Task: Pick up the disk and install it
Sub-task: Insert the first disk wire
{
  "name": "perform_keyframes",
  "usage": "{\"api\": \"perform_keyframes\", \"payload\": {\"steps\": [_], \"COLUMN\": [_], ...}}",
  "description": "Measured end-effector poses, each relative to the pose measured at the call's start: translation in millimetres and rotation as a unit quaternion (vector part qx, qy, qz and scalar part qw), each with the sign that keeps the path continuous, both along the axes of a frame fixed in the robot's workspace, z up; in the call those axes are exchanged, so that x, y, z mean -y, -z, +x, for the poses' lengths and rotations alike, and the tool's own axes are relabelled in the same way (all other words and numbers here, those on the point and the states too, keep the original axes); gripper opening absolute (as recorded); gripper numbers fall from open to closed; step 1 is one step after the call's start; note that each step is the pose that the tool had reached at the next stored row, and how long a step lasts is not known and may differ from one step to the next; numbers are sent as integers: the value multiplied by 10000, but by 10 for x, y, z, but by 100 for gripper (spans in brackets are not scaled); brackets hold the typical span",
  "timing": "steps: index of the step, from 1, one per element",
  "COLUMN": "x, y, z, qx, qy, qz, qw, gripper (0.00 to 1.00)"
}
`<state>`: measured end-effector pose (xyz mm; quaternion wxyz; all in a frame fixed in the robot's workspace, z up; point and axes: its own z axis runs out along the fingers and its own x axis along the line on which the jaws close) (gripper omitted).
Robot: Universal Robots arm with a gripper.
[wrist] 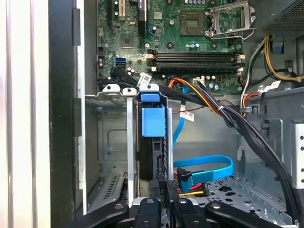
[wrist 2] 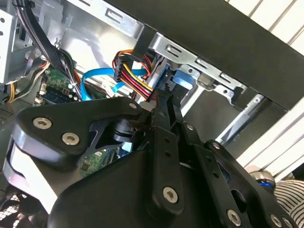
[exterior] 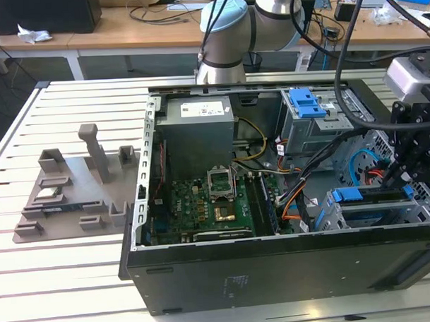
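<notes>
1. Gripper (wrist: 164, 202) is sitting low inside the open computer case (exterior: 275, 261), at about 3 o'clock in the exterior view, fingers drawn close together and pinching the near edge of the disk (wrist: 153, 142); I judge it shut on the disk.
2. Disk is standing on edge in the metal drive cage (wrist: 111, 142), at 6 o'clock from the motherboard (wrist: 190, 42) in the first wrist view. Its blue bracket tab is facing outward, probably so the gripper has a handle to press on.
3. Disk is appearing nearly seated; whether it is fully home is not clear.
4. Case is lying on its side on the slatted worktop (exterior: 71, 279), side panel off, which is giving the arm access from above.
5. Blue data cable (wrist: 209, 168) and bundled power wires (wrist: 247, 128) are lying just beside the cage, apart from the disk.
6. Grey fixture tray (exterior: 60, 191) is resting at 9 o'clock, well apart.
</notes>
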<state>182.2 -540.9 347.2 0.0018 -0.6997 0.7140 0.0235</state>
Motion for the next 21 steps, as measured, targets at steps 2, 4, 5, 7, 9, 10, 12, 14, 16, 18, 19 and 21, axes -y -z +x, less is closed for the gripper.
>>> {"api": "perform_keyframes", "payload": {"steps": [2, 4, 5, 7, 9, 10, 12, 14, 16, 18, 19, 21], "x": [-9, -9, -9, -9, -9, -9, -8, -7, -5, -3, -3, -3], "y": [19, 24, 26, 34, 40, 42, 50, 52, 63, 87, 93, 102], "z": [-1, 0, 0, -1, -5, -7, -14, -15, -16, -16, -16, -16], "qx": [0, 0, 0, 0, 0, 1, 0, 0, 0, 0, 0, 0], "qy": [10, 22, 26, 32, 36, 36, 36, 36, 37, 37, 37, 37], "qz": [-3, -11, -14, -17, -17, -18, -17, -18, -15, -18, -18, -18], "qw": [10000, 10000, 10000, 10000, 10000, 10000, 10000, 10000, 10000, 10000, 10000, 10000], "gripper": [17, 17, 17, 17, 17, 17, 17, 17, 17, 17, 17, 17]}}
